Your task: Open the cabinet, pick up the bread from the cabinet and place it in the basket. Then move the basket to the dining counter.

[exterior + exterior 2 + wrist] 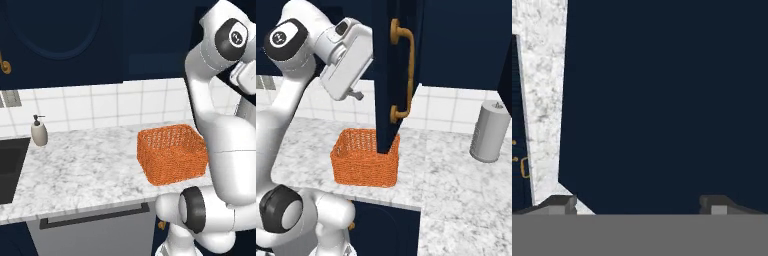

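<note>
Cabinet (662, 100) door face before spread gripper (639, 202)

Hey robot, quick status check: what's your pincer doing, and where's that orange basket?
Pincer open, empty, facing cabinet door. Orange basket on marble worktop, below swung-out door. Bread unseen.

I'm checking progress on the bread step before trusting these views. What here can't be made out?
- Bread: no view looks into the dark navy wall cabinet; its open door stands edge-on in the right base view.
- Bright orange woven basket: that door hides its back right corner.
- Hand: fingertips wide apart; the navy door panel blocks everything ahead in the hand view.
</note>
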